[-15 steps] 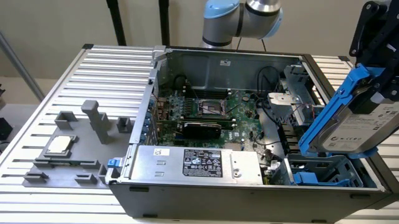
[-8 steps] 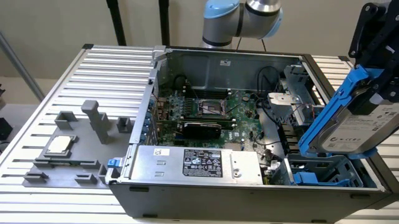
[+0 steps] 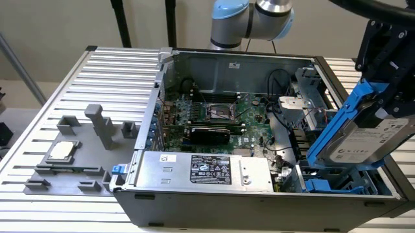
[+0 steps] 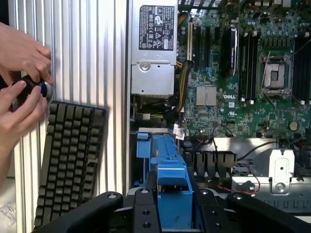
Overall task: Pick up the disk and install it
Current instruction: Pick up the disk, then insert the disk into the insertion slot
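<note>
Hanging tilted above the open computer case (image 3: 259, 209), the disk (image 3: 372, 141) sits at the exterior view's right. Its lower end is just over the drive bay (image 3: 324, 186) and its labelled face is turned outward. The gripper (image 3: 387, 99) is clamped on the disk's upper end, and the wrist view shows the blue carrier (image 4: 171, 177) pinched between the black fingers (image 4: 146, 211). The drive is likely dense and rigid, heavy for its size, with smooth metal faces that could slip. It probably tolerates knocks poorly, so contact with the bay walls calls for care. The plastic rails may flex a little, yet they appear the sound place to hold, sparing the label face and any exposed board. Outside the case, a person's hands (image 4: 22, 58) work a small device near a keyboard (image 4: 70, 160).
</note>
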Robot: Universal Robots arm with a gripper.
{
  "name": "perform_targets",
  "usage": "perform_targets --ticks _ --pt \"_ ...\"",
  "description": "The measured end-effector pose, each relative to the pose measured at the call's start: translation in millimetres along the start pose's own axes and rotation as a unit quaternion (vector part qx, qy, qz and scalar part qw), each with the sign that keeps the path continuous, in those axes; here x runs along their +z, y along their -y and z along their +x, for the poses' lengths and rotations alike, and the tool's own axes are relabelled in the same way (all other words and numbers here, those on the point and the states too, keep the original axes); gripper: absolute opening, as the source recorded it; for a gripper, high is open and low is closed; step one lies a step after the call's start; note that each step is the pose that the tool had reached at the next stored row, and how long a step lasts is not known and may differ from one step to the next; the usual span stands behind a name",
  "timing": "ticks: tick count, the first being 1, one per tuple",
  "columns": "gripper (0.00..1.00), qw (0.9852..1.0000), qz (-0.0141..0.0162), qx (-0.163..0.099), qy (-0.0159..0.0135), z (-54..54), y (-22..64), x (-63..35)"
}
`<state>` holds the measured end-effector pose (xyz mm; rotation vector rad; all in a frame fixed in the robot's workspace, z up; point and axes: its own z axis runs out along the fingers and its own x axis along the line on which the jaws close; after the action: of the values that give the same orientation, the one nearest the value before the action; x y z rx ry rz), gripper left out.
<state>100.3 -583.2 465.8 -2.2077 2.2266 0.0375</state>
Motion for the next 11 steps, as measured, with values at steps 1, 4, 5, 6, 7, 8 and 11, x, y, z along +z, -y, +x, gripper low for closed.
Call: perform_targets --ticks 1,4,5,6,7,8,11 --pt "0.00 1.0000 0.0000 0.000 0.0000 0.1 0.1 1.9" --pt "0.00 1.0000 0.0000 0.000 0.0001 0.1 1.0 7.4" --pt "0.00 1.0000 0.0000 0.000 0.0001 0.2 1.4 9.2" --pt "0.00 1.0000 0.0000 0.000 0.0001 0.3 1.8 11.0" --pt "0.00 1.0000 0.0000 0.000 0.0002 0.3 2.5 12.8" --pt "0.00 1.0000 0.0000 0.000 0.0001 0.3 3.1 14.7" --pt "0.00 1.0000 0.0000 0.001 -0.0003 0.2 3.9 19.0"
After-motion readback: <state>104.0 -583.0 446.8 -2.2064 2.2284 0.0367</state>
